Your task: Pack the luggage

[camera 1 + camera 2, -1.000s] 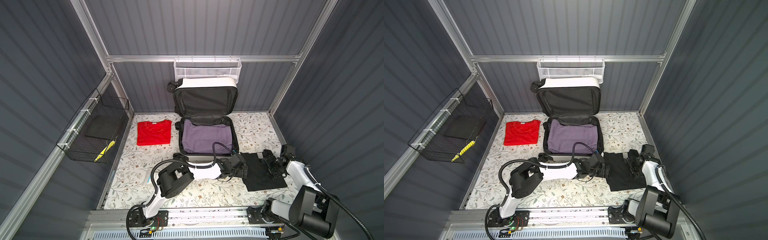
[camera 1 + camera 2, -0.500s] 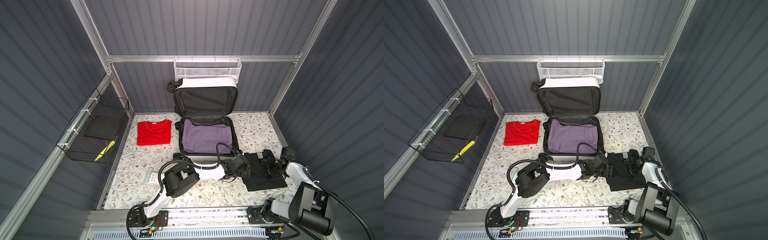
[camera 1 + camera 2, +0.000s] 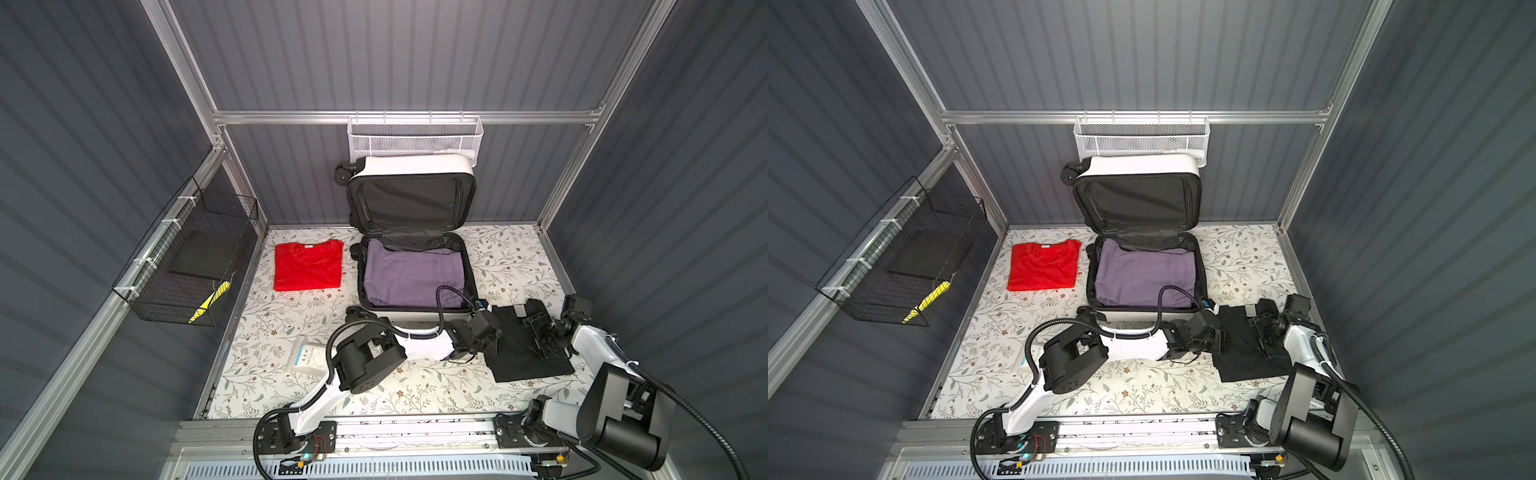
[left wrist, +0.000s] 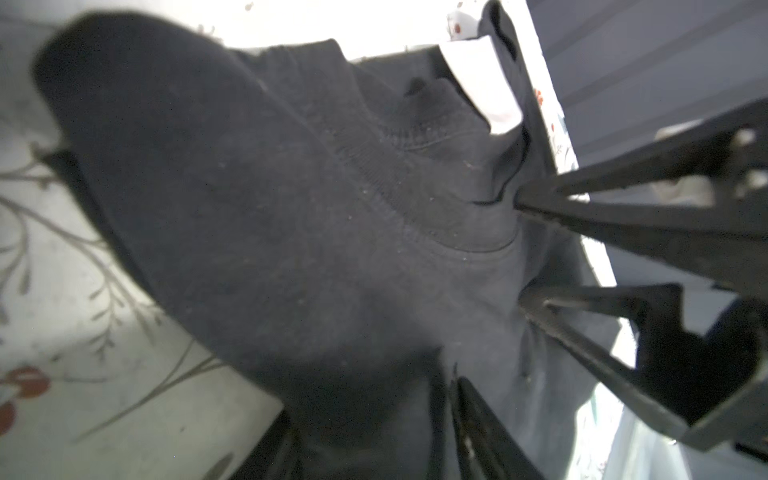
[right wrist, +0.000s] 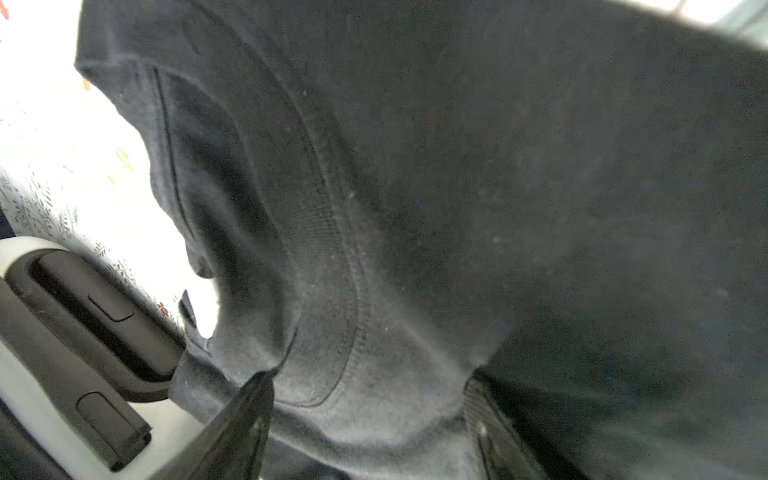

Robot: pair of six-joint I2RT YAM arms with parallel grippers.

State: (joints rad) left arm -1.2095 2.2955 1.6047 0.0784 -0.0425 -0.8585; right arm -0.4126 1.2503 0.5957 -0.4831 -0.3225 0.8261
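Note:
The luggage (image 3: pixel 411 166) (image 3: pixel 1142 164) lies open at the back, lid upright, with a folded purple garment (image 3: pixel 411 274) in its lower half. In both top views a black shirt (image 3: pixel 519 357) (image 3: pixel 1246 357) lies to its front right. My left gripper (image 3: pixel 493 337) (image 4: pixel 374 436) is at the shirt's left edge, closing on a bunch of fabric (image 4: pixel 291 208). My right gripper (image 3: pixel 538 336) (image 5: pixel 368 415) stands open on the shirt near its collar, a hump of cloth (image 5: pixel 365 332) between its fingers. In the right wrist view the luggage's white shell (image 5: pixel 25 374) shows close by.
A folded red shirt (image 3: pixel 307 266) lies left of the luggage. A white packet (image 3: pixel 307 359) sits by the left arm's elbow. A black wire basket (image 3: pixel 187 266) hangs on the left wall and a white mesh basket (image 3: pixel 415 139) on the back rail.
My left arm has reached further right to the black shirt's edge and its jaws have narrowed onto the fabric. The right gripper has stayed in place on the shirt.

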